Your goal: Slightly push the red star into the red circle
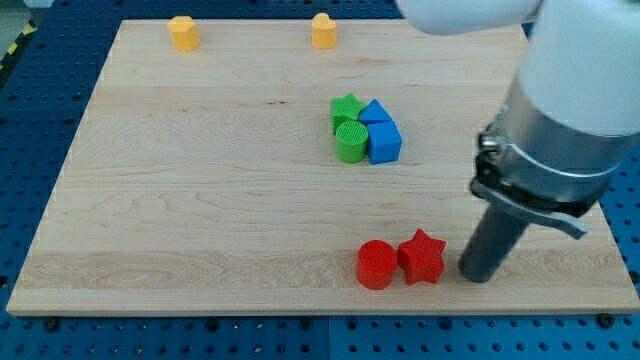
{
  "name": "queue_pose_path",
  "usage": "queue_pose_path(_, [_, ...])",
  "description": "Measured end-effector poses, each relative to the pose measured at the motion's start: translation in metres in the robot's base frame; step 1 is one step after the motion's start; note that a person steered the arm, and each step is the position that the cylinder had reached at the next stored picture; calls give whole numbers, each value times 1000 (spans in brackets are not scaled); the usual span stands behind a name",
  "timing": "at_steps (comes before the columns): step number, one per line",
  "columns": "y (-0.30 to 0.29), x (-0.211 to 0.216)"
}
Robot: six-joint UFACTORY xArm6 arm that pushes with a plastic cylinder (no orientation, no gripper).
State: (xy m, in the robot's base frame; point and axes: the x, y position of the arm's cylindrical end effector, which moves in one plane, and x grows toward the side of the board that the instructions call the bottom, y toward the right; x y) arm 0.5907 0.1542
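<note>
The red star sits near the view's bottom edge of the wooden board, right of centre. The red circle is just to its left, and the two look to be touching. My tip rests on the board a short way to the right of the red star, with a small gap between them. The rod rises from the tip up to the arm's grey body at the view's right.
A green star, a green circle and two blue blocks cluster above centre. Two yellow blocks, one and another, stand near the board's top edge. The arm's body covers the view's upper right.
</note>
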Motion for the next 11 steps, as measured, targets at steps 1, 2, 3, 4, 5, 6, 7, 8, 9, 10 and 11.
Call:
queue_pose_path(1, [19,-8])
queue_pose_path(2, [18,-22])
queue_pose_path(3, [18,-24])
queue_pose_path(4, [16,-24])
queue_pose_path(5, [4,-28])
queue_pose_path(6, [-9,-30])
queue_pose_path(7, [-18,-38])
queue_pose_path(8, [-31,-37])
queue_pose_path(9, [-38,-32])
queue_pose_path(10, [-39,-32])
queue_pose_path(11, [-40,-32])
